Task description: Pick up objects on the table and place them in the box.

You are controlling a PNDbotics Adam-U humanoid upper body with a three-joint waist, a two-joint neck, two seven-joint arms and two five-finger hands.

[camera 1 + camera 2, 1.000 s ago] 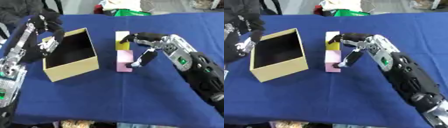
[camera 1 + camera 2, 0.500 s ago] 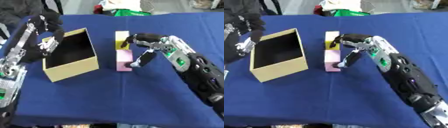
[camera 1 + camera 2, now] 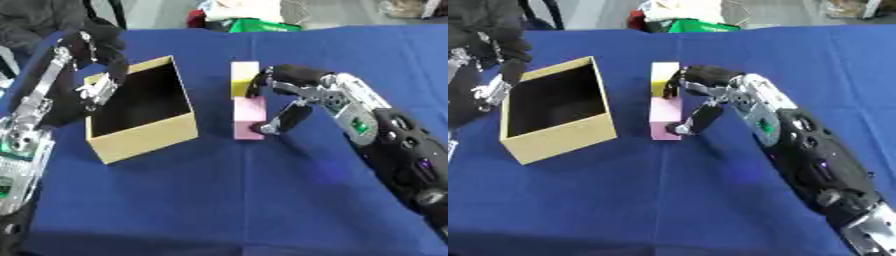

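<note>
Pink block [image 3: 248, 117] lies just right of the open box [image 3: 140, 116], end to end with a yellow block [image 3: 243, 78]. We have our right hand [image 3: 284, 97] curled round it, thumb low at its near end; we should close squarely before lifting, while our left hand [image 3: 102, 89] hovers relaxed over the box's left wall.

The box [image 3: 140, 112] stood open-topped, its mouth unobstructed; the left hand [image 3: 101, 90] crowded its left wall, while bare blue surface [image 3: 262, 200] lay free nearer the robot.
</note>
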